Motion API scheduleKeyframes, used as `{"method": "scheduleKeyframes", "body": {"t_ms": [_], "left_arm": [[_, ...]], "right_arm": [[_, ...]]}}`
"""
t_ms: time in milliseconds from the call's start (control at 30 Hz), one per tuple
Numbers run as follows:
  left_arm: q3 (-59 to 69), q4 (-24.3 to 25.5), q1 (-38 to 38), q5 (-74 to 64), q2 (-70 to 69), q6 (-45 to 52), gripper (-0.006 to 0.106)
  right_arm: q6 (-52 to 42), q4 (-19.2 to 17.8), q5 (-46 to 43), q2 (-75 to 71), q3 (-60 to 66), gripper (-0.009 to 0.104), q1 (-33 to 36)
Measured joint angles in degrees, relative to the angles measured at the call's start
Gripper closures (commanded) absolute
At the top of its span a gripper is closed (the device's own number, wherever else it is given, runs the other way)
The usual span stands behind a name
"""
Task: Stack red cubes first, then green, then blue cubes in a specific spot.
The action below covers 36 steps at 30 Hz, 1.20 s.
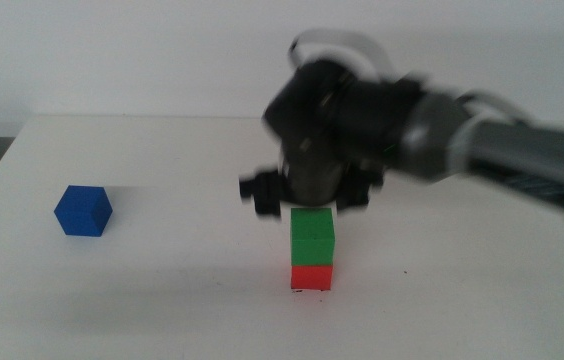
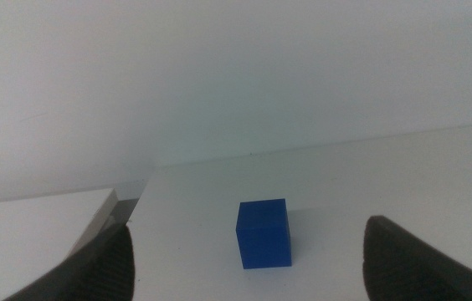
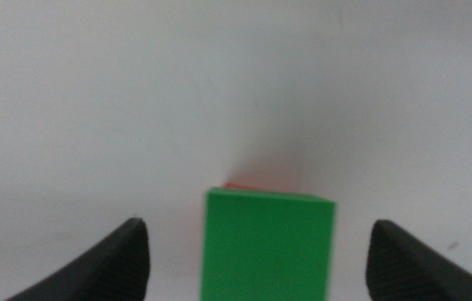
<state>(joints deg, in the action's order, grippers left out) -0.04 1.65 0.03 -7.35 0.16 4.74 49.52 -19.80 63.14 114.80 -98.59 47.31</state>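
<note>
middle view high over table (image 1: 162, 300), left wrist facing blue cube (image 2: 264, 232), right wrist close above green cube (image 3: 268, 244)

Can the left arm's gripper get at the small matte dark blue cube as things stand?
Probably yes. The blue cube stands alone on the white table, ahead of the open left gripper, with nothing between them; the right gripper is over the green cube.
</note>
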Motion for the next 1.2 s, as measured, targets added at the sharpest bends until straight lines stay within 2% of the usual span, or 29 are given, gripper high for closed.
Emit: {"method": "scheduleKeyframes", "body": {"t_ms": [67, 133, 167, 367, 633, 933, 1200], "left_arm": [[0.00, 0.00, 0.00, 0.00, 0.00, 0.00, 0.007], [0.00, 0.00, 0.00, 0.00, 0.00, 0.00, 0.007], [0.00, 0.00, 0.00, 0.00, 0.00, 0.00, 0.007], [0.00, 0.00, 0.00, 0.00, 0.00, 0.00, 0.007], [0.00, 0.00, 0.00, 0.00, 0.00, 0.00, 0.007], [0.00, 0.00, 0.00, 0.00, 0.00, 0.00, 0.007], [0.00, 0.00, 0.00, 0.00, 0.00, 0.00, 0.007]], "right_arm": [[-3.11, -0.84, -0.28, -5.22, 0.00, 0.018, 0.52], [-7.27, -1.23, -0.59, -11.83, 0.00, 0.004, 0.60], [-9.64, -1.31, -0.74, -15.05, 0.00, 0.002, 0.60], [-23.30, -0.32, -2.00, -32.15, 7.91, 0.002, 0.49], [-39.30, 10.24, -3.07, -57.62, 25.98, 0.002, 0.26], [-47.56, 18.80, -3.33, -75.77, 36.43, 0.002, 0.26], [-48.77, 20.22, -4.00, -77.61, 36.59, 0.002, 0.26]]}}
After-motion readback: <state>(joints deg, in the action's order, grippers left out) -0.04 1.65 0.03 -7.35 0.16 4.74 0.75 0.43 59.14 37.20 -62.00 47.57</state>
